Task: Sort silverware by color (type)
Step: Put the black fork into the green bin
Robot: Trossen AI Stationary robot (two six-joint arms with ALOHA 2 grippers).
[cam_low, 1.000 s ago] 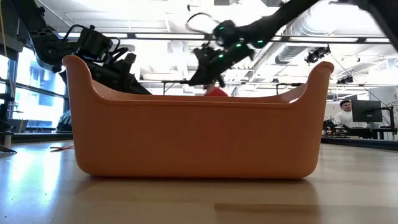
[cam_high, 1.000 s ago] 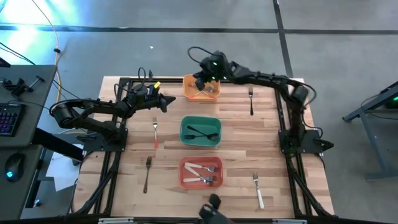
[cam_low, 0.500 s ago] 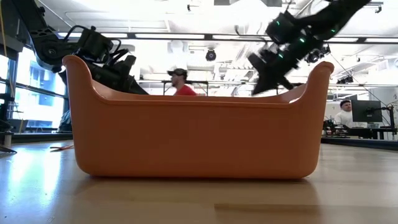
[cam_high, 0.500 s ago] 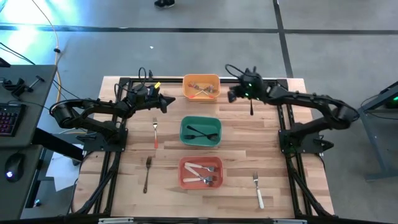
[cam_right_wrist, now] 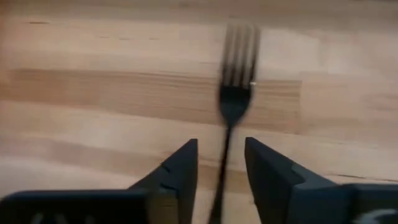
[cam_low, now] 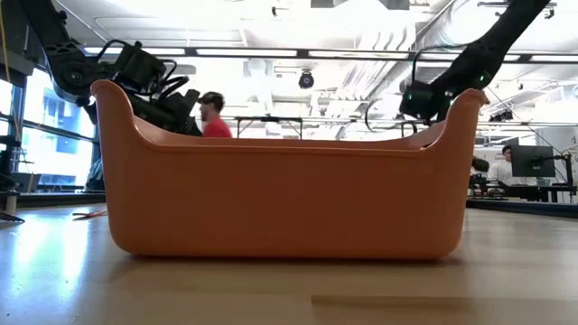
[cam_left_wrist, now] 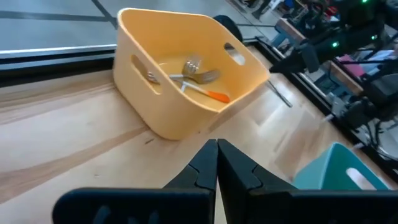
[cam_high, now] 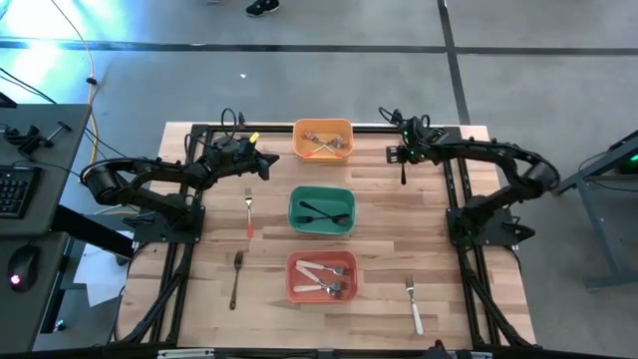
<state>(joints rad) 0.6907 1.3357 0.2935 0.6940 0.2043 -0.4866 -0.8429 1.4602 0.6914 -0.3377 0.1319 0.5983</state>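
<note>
A black fork (cam_high: pixel 403 176) lies flat on the table at the far right, and blurred in the right wrist view (cam_right_wrist: pixel 235 93). My right gripper (cam_high: pixel 402 157) hovers over it, open (cam_right_wrist: pixel 221 167), a finger on either side of the fork's handle and clear of it. My left gripper (cam_high: pixel 267 160) is shut (cam_left_wrist: pixel 217 163) and waits left of the orange bin (cam_high: pixel 322 128), which holds forks with red-orange handles (cam_left_wrist: pixel 200 84). Loose on the table lie a red-orange-handled fork (cam_high: pixel 248 213), a dark fork (cam_high: pixel 237 278) and a white-handled fork (cam_high: pixel 414 304).
Three bins stand in a row down the table's middle: orange at the far edge, green (cam_high: pixel 321 228) with black forks, red (cam_high: pixel 295 279) with white-handled forks. The red bin's wall (cam_low: pixel 280 199) fills the low view. People stand in the room behind.
My right gripper has swung from above the orange bin toward the table's right edge and come down, tipping its fingers downward, and now stands over the black fork. My left gripper has kept its place.
</note>
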